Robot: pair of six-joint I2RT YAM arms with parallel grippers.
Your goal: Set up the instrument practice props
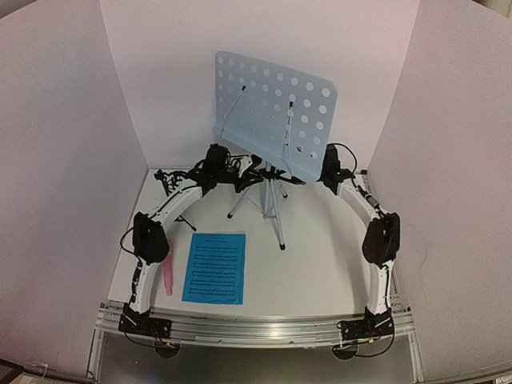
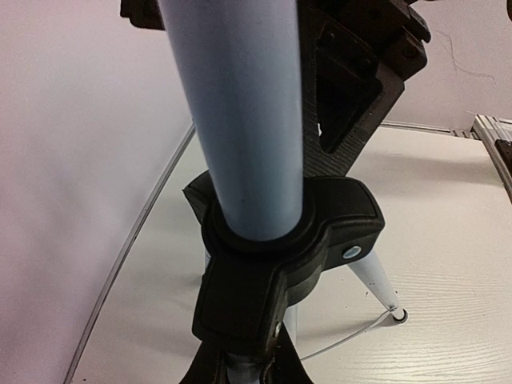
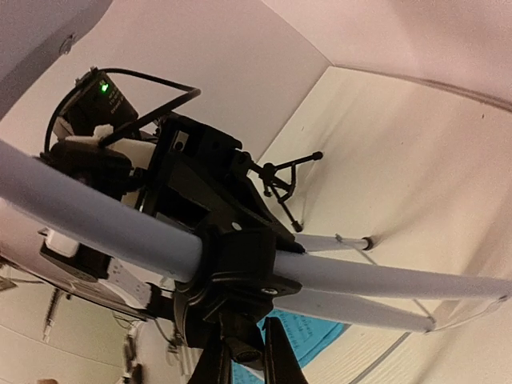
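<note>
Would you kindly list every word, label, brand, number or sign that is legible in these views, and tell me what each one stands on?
No text can be read in any view.
sheet music: printed black staves and notes, too small and blurred to read.
music stand: plain, only round holes; no label visible.
pink recorder: no marking visible.

No legible text; sheet music (image 1: 214, 268) print unreadable.
</note>
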